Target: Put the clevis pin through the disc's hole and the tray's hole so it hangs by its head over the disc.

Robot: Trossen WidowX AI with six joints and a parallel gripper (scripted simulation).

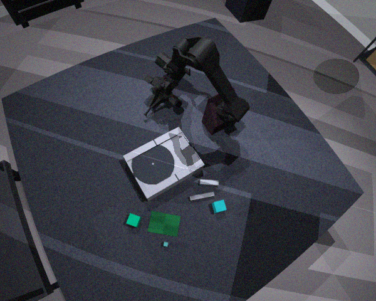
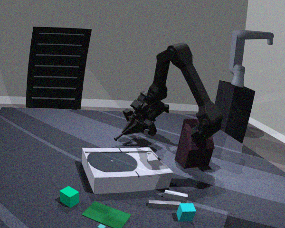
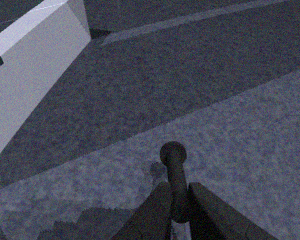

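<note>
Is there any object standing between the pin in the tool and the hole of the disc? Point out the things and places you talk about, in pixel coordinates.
No loose object is visible between them. The pin (image 1: 147, 110) (image 2: 118, 137) (image 3: 177, 175), gripped in the tool (image 1: 153, 104) (image 2: 124, 132) (image 3: 178, 192), is beyond the tray's long side; only the tray's rim (image 1: 141, 148) (image 2: 100, 149) must be crossed before the disc (image 1: 149, 175) (image 2: 108, 165).

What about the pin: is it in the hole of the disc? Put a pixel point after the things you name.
No, the pin (image 1: 146, 113) (image 2: 118, 137) (image 3: 177, 177) is held in the jaws, away from the disc (image 1: 162, 171) (image 2: 113, 166).
</note>
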